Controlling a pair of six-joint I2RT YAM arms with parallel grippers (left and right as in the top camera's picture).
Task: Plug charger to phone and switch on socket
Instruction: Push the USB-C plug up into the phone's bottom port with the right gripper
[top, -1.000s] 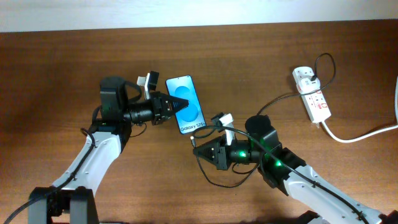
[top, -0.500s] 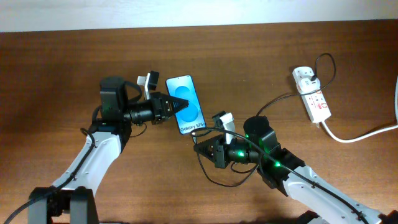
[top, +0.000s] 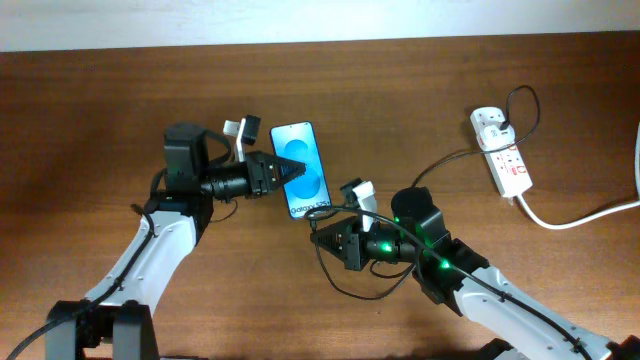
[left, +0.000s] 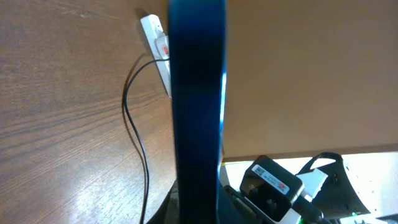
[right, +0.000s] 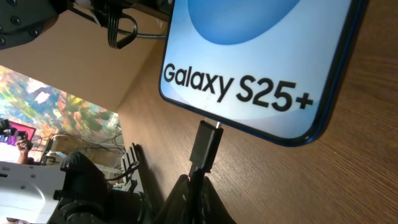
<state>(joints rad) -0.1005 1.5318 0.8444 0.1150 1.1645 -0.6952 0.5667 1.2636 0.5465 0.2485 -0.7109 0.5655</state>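
At the centre of the overhead view the left gripper (top: 283, 171) is clamped on the left edge of the phone (top: 303, 168), its blue screen facing up. Just below, the right gripper (top: 320, 239) pinches the charger (right: 206, 144) behind its connector, whose tip touches the phone's bottom edge; whether it is seated cannot be told. The socket (top: 503, 152) lies at upper right

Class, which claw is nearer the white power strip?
Right. The right claw, holding the charger by the phone, is on the side toward the power strip; the left claw grips the phone's opposite edge, farther away.
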